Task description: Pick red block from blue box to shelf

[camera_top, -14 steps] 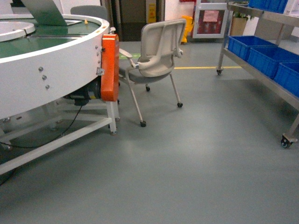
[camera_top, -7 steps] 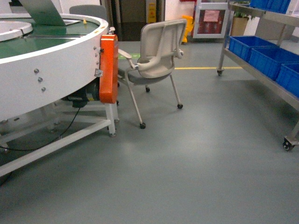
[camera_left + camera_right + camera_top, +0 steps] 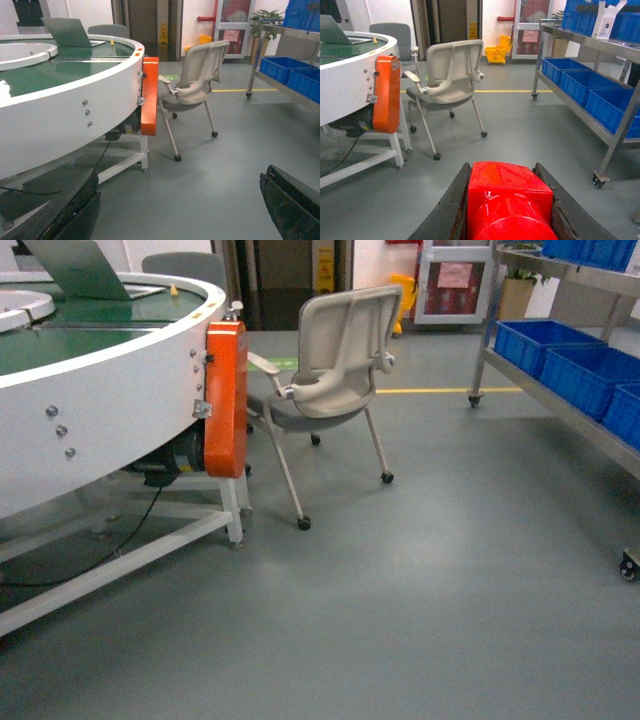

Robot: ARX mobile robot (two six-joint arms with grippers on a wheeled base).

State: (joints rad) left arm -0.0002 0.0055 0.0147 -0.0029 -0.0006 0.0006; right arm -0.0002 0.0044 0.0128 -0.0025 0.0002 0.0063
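Shelf (image 3: 600,75) stands ahead and to the right of the right claw (image 3: 507,210), which grips the red block (image 3: 509,200). Left claw (image 3: 175,210) gapes wide, empty, farther off.

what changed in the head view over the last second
The view moved forward: the shelf slid toward the right edge and the orange panel and chair shifted slightly, so the base is moving. Nothing in the room itself moved. The right gripper holds the red block.

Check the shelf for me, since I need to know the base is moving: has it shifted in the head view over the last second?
Yes. The shelf has slid toward the right edge of the head view; its near castor now sits at the frame edge, while the yellow floor line stays visible.
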